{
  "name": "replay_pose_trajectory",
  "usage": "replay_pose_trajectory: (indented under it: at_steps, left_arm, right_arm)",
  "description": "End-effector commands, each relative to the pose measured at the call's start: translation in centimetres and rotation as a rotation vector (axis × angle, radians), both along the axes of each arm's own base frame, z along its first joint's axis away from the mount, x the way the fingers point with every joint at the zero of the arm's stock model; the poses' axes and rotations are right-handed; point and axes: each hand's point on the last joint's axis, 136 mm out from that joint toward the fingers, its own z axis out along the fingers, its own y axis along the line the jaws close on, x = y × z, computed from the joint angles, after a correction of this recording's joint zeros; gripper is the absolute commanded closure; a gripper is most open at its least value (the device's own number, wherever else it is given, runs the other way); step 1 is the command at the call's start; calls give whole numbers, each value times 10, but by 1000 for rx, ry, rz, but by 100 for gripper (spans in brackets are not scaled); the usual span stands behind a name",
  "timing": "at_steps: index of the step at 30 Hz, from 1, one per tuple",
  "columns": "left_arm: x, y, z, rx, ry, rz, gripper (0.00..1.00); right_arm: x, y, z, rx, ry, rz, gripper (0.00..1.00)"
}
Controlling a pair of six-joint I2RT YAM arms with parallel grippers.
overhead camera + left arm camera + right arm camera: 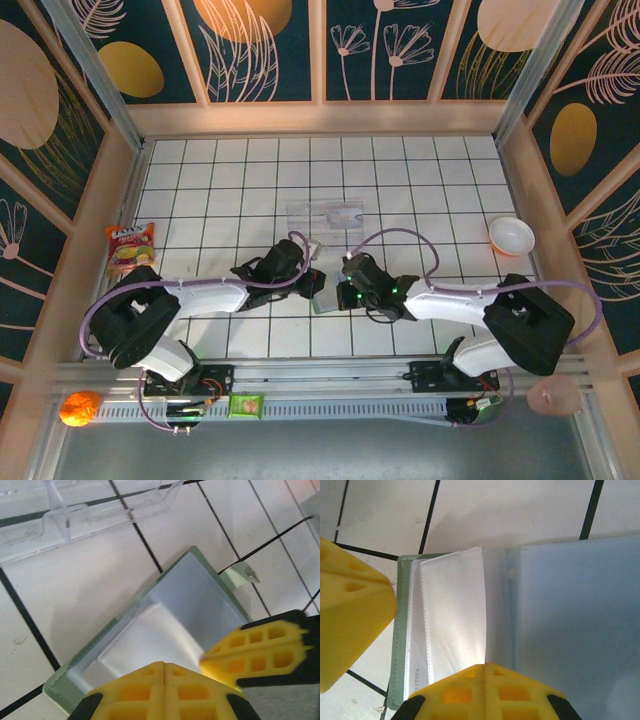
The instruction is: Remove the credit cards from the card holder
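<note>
Two arms meet over the middle of the white tiled tabletop (420, 170), just near of a clear plastic piece (322, 214). Between them is the open grey-green card holder (324, 297). At its edge the left fingers (135, 692) are pressed together; the right fingers (515, 692) pinch its glossy inner sleeve.

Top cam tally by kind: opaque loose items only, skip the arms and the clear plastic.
card holder: 1
white bowl: 1
snack bag: 1
orange round object: 1
green packet: 1
pink round object: 1
Total: 6
</note>
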Motion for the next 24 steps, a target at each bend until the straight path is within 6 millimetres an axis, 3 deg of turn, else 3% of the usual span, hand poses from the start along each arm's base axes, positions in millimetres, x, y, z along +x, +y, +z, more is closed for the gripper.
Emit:
replay_pose_trajectory:
  at_steps: [1,16,21,24]
  left_arm:
    - [-5,11,-16,43,31,23,100]
    - [-10,8,-40,95,96,-5,100]
    - [-10,-4,-25,19,94,-26,94]
    - [-11,-12,-16,-23,98,-50,94]
  right_arm:
    - [4,6,16,101,-23,-19,100]
    - [5,2,23,129,-24,-42,98]
    - [7,-4,23,104,-24,-79,75]
    - [10,-10,26,97,-38,-108,66]
